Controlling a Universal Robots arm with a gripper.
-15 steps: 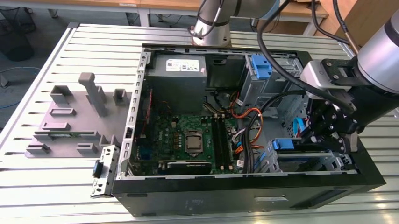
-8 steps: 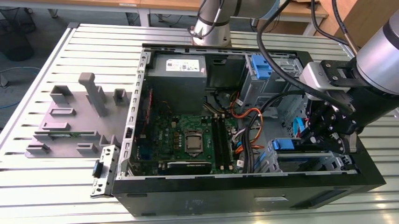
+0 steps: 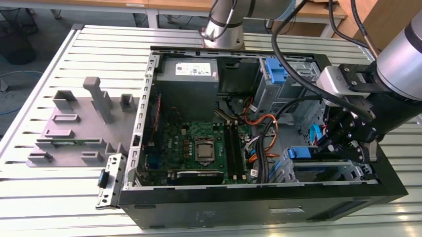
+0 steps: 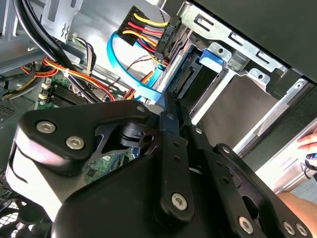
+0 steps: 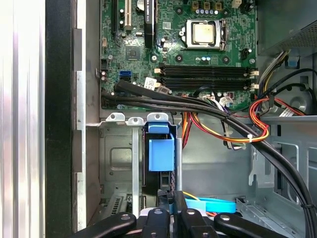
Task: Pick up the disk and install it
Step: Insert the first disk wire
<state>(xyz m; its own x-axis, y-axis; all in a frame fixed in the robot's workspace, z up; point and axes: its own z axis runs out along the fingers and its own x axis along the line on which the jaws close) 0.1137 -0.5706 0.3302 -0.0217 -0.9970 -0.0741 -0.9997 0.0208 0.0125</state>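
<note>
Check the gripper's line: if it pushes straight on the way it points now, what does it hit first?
Most likely the disk in its blue carrier, standing on edge in the metal drive cage. In the first wrist view the gripper sits right at the disk's near edge; whether they already touch is unclear.

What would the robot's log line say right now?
gripper at drive bay | disk standing on edge in bay | case open
</note>
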